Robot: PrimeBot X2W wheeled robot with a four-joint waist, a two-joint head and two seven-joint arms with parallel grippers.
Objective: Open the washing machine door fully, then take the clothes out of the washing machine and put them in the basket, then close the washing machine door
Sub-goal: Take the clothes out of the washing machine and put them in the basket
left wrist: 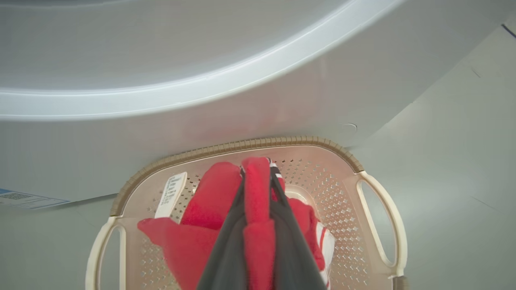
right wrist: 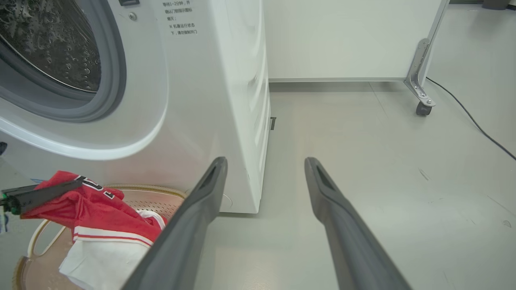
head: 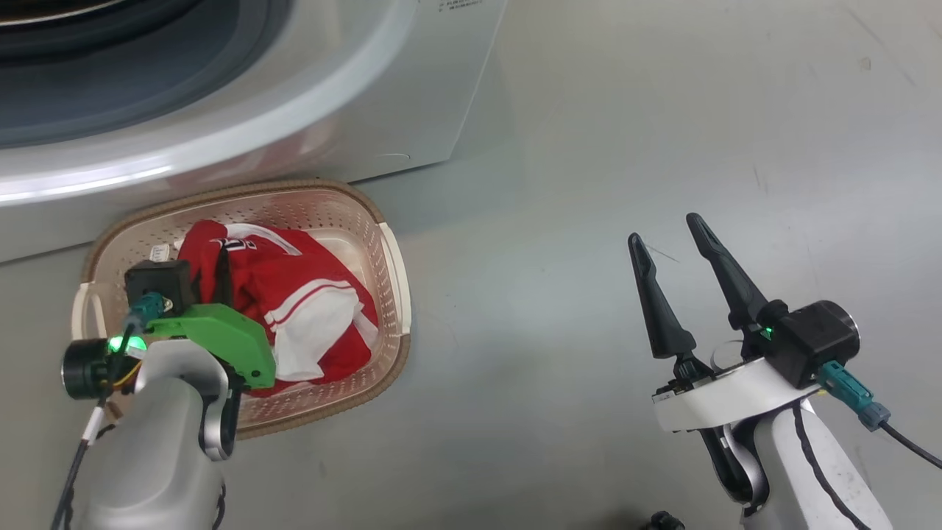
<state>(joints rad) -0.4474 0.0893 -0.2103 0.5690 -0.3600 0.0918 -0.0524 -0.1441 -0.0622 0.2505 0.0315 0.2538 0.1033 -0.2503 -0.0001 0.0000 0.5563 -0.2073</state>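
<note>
Over the basket (head: pixel 346 190) by the washing machine (head: pixel 368 110), the left claw (left wrist: pixel 258 169) pinches the red clothes (head: pixel 309 287) lying partly in it, so letting go looks next; the right claw (head: pixel 664 229) hangs spread beside.

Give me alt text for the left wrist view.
The left pincer, shut on the red clothes, holds them in the cream basket, which stands on the floor just in front of the white washing machine.

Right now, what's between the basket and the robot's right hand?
Just bare grey floor. In the head view nothing lies between the basket and the right hand.
</note>
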